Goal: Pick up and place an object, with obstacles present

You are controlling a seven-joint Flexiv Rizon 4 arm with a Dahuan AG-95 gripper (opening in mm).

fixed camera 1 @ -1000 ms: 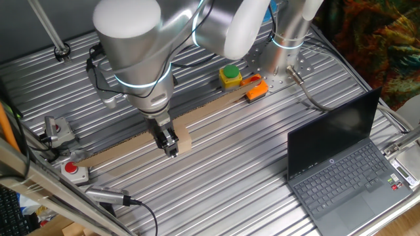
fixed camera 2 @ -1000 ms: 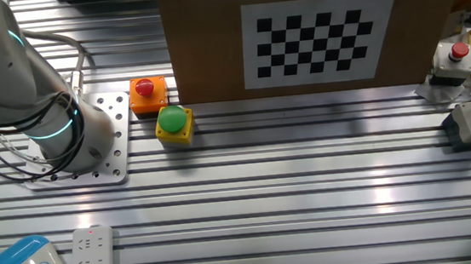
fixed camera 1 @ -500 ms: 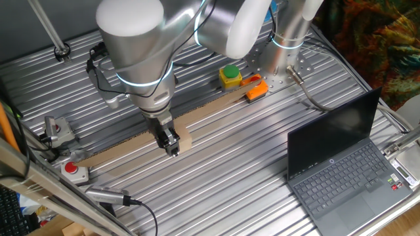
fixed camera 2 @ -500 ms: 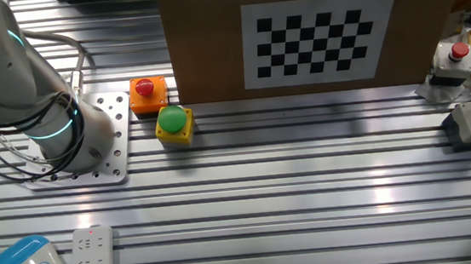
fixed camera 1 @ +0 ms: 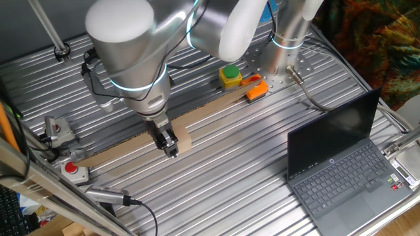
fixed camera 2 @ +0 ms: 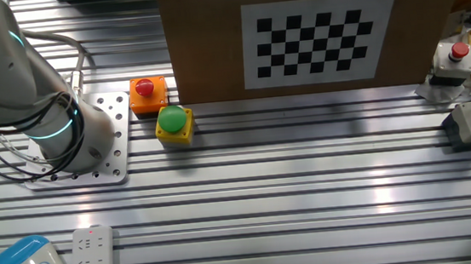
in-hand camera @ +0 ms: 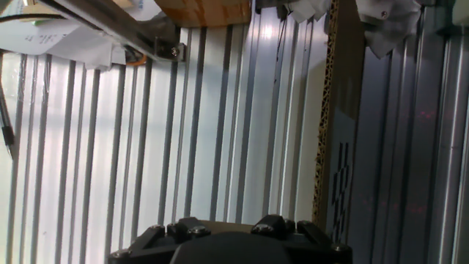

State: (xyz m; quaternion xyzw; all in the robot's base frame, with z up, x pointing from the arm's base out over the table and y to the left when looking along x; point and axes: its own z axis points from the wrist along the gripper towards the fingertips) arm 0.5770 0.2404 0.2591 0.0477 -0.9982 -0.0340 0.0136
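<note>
Arm leaned left since before; fingers [fixed camera 1: 171, 148] still clamp the wooden block [fixed camera 1: 182, 141].

The gripper [fixed camera 1: 170, 147] covers most of the wooden block [fixed camera 1: 183, 141], so whether its fingers clamp it cannot be told. In the other fixed view the cardboard board [fixed camera 2: 212, 57] hides both. The hand view shows no fingertips, and the laptop [fixed camera 1: 348, 174] is not in it.
</note>
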